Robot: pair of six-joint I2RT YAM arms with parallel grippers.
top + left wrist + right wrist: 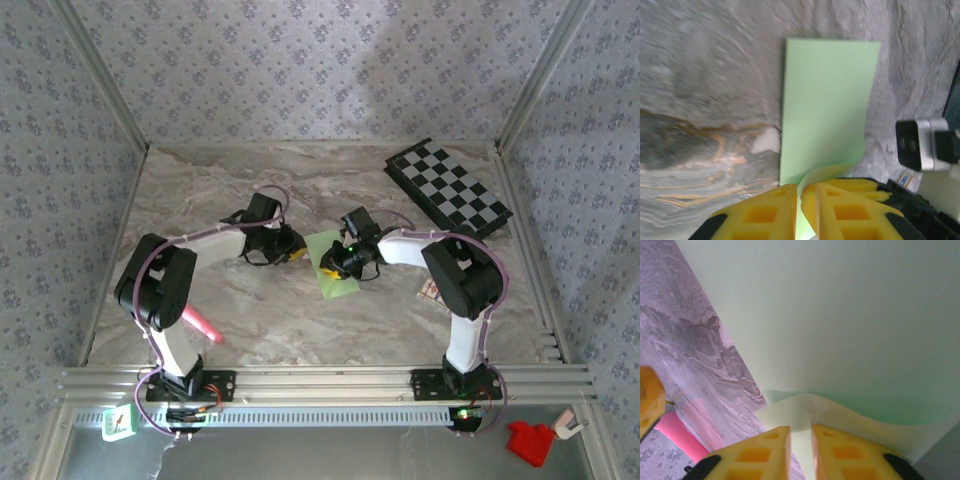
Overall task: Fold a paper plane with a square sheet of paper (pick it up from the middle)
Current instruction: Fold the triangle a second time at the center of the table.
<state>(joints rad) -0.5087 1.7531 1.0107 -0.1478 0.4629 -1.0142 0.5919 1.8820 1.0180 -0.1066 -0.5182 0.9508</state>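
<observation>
Marbled counter (200,200). Near its middle lies a pale green sheet of paper (338,284). It looks thin, light, limp and easily creased, so is best pinched at a lifted edge. Left pincer (799,189) and right pincer (800,430) are closing, the right one on a raised lip of it.

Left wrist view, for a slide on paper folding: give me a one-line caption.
The right hand closes on a lifted edge of the green oblong sheet of paper on the marbled table.
</observation>
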